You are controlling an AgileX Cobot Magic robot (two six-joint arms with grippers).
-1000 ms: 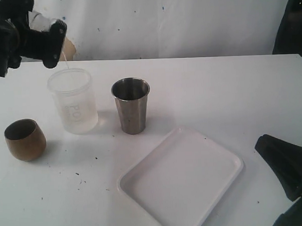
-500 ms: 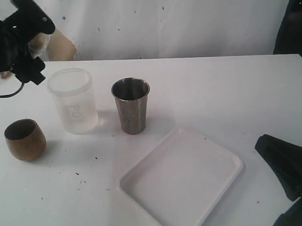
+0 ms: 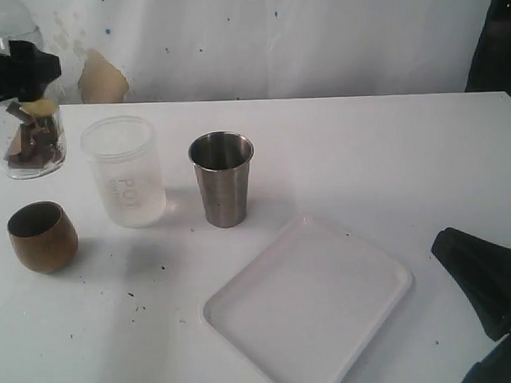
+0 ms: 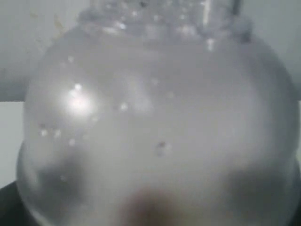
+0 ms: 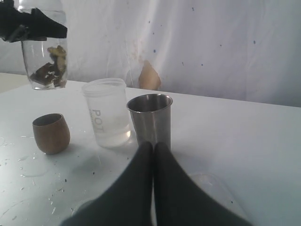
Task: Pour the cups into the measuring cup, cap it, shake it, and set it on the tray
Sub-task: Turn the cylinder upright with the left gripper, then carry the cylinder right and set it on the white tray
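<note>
My left gripper (image 3: 19,68) is holding a clear plastic cup (image 3: 33,140), held upright above the table's far left with brown and yellow bits inside (image 5: 47,70). That cup (image 4: 160,127) fills the left wrist view, hiding the jaws. The measuring cup (image 3: 124,172), a pale cylinder printed "POT" with a little liquid at the bottom (image 5: 107,113), stands just right of it. On the table are the steel tumbler (image 3: 223,178), the brown bowl-like cup (image 3: 42,237) and the white tray (image 3: 307,301). My right gripper (image 3: 449,247) rests shut and empty at the front right (image 5: 153,147).
A white cloth backdrop hangs behind the table's far edge (image 3: 319,96). Dark specks dot the tabletop near the brown cup. No lid is visible in any view.
My left gripper has swung left, away from over the measuring cup. It has turned the clear cup from tipped to upright. The right arm has not moved.
</note>
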